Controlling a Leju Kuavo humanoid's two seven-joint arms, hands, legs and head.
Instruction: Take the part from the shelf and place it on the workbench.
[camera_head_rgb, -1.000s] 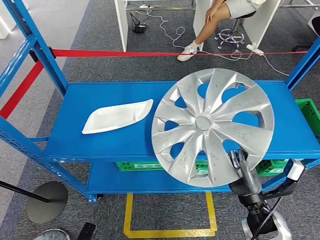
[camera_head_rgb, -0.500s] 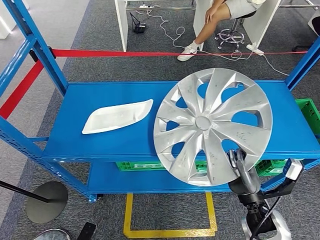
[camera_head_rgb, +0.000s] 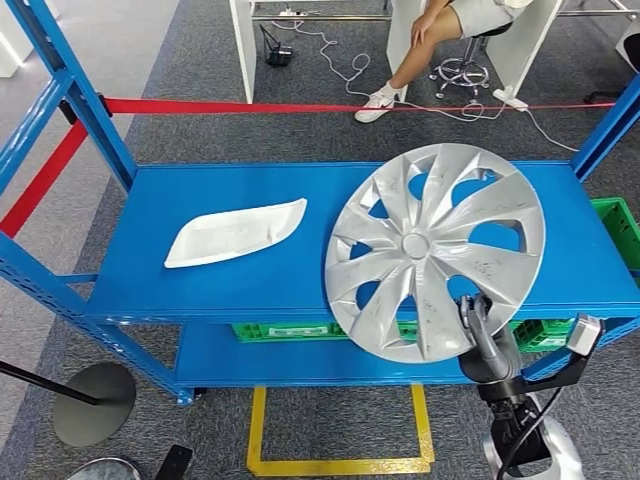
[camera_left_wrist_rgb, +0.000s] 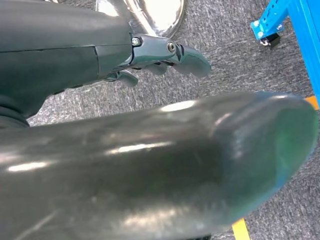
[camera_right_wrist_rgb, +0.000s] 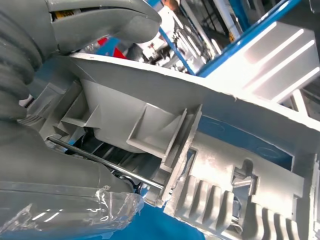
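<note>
Hubcap (camera_head_rgb: 435, 250) had shifted right and tilted up over the last second; its near edge sat higher and its left rim had pulled away from the white panel. Right robot hand (camera_head_rgb: 477, 322) held the near rim at the lower right, fingers mostly hidden behind the cover. Right wrist view showed the thumb (camera_right_wrist_rgb: 102, 20) on one face of the hubcap's rim (camera_right_wrist_rgb: 181, 95) and the rest of the hand on the ribbed back, so the rim was pinched between them; fingertips couldn't be made out there. Left robot hand (camera_left_wrist_rgb: 151, 52) hung over grey carpet, fingers loosely curled with nothing in them; a blurred dark body part covered most of that frame.

Hubcap was over the right half of the blue shelf (camera_head_rgb: 226, 270), near edge overhanging the front; whether the far edge touched the shelf couldn't be told. White curved panel (camera_head_rgb: 234, 232) lay flat on the left half, well apart. Green crates (camera_head_rgb: 619, 220) sat partly hidden under and beside the shelf. Beyond the red tape (camera_head_rgb: 302, 106), a seated person (camera_head_rgb: 430, 40) was cut off at the top edge.
</note>
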